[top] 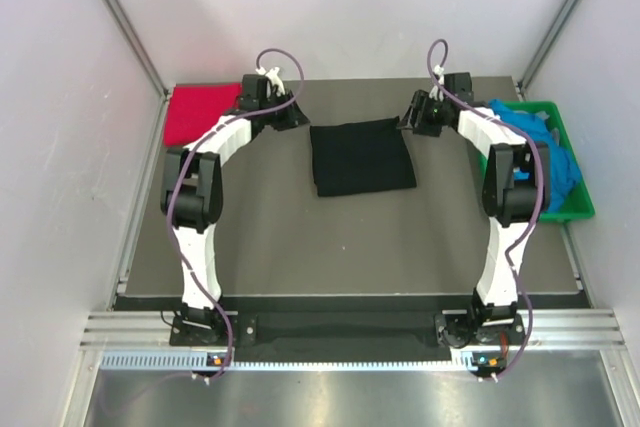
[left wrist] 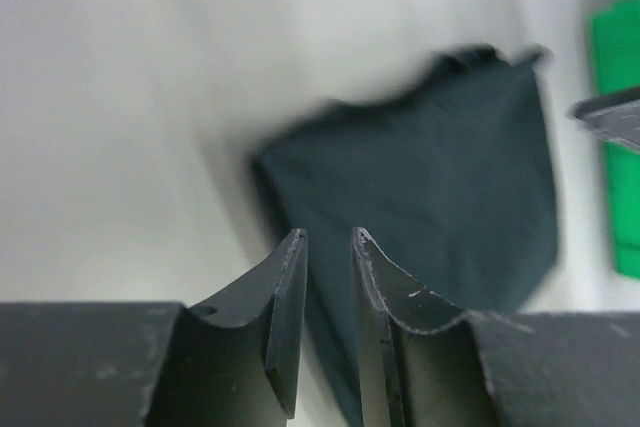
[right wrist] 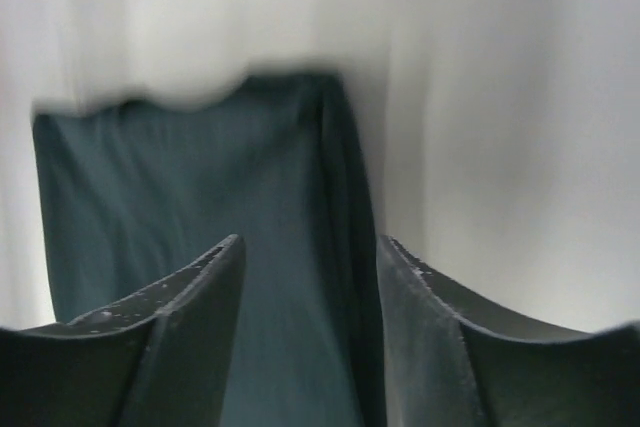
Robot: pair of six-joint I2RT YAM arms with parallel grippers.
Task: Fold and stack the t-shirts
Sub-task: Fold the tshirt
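Note:
A black t-shirt (top: 362,157) lies folded into a rough square at the middle of the dark table; it partly fills the left wrist view (left wrist: 430,177) and the right wrist view (right wrist: 180,187). My left gripper (top: 300,119) hovers at its back left corner, jaws a narrow gap apart (left wrist: 328,237), nothing between them. My right gripper (top: 403,125) is at the back right corner, wide open (right wrist: 310,242) over the shirt's folded edge, holding nothing. A magenta-red t-shirt (top: 200,113) lies folded at the back left. Bright blue t-shirts (top: 548,152) are heaped in the crate.
A green plastic crate (top: 566,215) stands at the table's right edge, also seen in the left wrist view (left wrist: 620,47). White walls with metal rails close in the back and both sides. The table's front half (top: 340,247) is bare dark surface.

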